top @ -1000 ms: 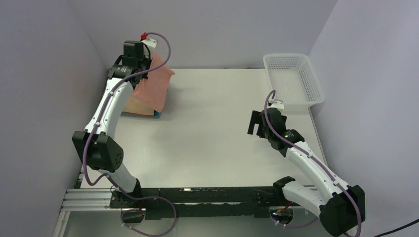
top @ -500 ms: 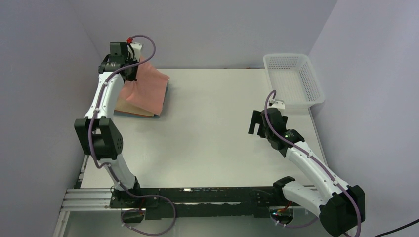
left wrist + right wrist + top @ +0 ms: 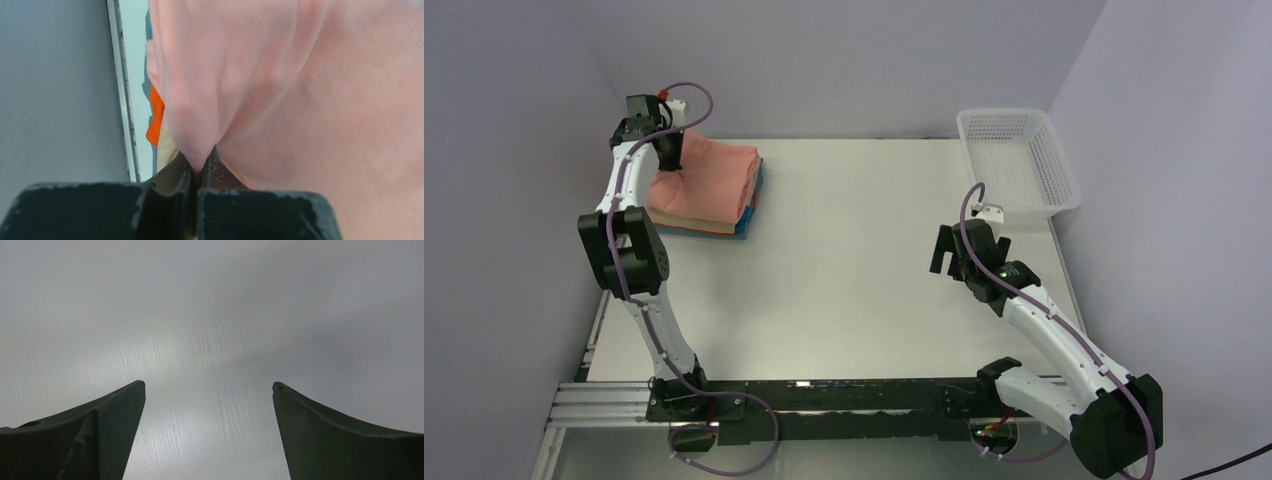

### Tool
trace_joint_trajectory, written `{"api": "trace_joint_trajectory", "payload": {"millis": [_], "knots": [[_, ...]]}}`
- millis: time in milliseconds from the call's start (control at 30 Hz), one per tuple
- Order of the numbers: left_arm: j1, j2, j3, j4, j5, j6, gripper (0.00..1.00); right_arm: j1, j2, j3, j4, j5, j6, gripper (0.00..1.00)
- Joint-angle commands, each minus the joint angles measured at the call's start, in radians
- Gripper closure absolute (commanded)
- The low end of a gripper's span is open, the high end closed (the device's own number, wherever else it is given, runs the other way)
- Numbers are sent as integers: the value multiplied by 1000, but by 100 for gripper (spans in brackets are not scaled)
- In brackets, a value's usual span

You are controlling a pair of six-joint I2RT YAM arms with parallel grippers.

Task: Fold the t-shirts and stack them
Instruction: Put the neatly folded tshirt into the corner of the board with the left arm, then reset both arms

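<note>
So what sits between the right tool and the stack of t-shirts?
Nothing: the top external view shows only bare white table between the right tool and the stack of t-shirts.

Blocked at the far left corner by the stack of t-shirts (image 3: 714, 185), left pincer (image 3: 198, 166) pinching its pink top layer. Blocked at the far right corner by the mesh basket (image 3: 1020, 165). Passable across the bare middle of the bench (image 3: 844, 275), up to the right pincer (image 3: 209, 387), spread wide near the right edge.
</note>
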Motion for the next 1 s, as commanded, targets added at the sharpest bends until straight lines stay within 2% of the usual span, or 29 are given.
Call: {"api": "trace_joint_trajectory", "payload": {"millis": [0,133,200,233,267,300,333,367,400,500,600,667,733,833,967], "knots": [[28,14,50,83,6,25,100,-4,8,60,-23,39,14,0],[56,34,64,79,13,12,100,-4,13,75,-36,43,16,0],[67,34,58,76,59,12,95,-4,7,71,-36,46,17,0],[70,36,55,76,70,16,89,-3,5,69,-35,48,18,0],[71,40,60,72,66,14,78,-3,2,68,-35,47,18,0],[70,44,69,67,56,4,58,-4,2,67,-35,47,18,0],[71,45,79,62,42,-15,30,-4,3,67,-36,45,17,0],[71,44,90,61,26,-36,8,-3,3,69,-40,46,16,0],[71,39,101,61,11,-57,2,-4,4,73,-44,48,16,0],[71,5,136,53,-77,-146,1,-3,0,84,-56,61,18,0],[71,-26,214,-28,-153,-255,1,-4,-14,88,-48,74,28,0],[70,-51,265,-97,-128,-337,1,-4,-27,89,-43,72,35,0],[69,-111,247,-125,-67,-409,0,-4,-44,84,-33,62,40,0],[61,-289,34,-40,60,-528,0,-4,-75,68,-19,38,43,0],[1,-623,-485,223,158,-663,1,-4,-143,11,32,13,43,0]]}}
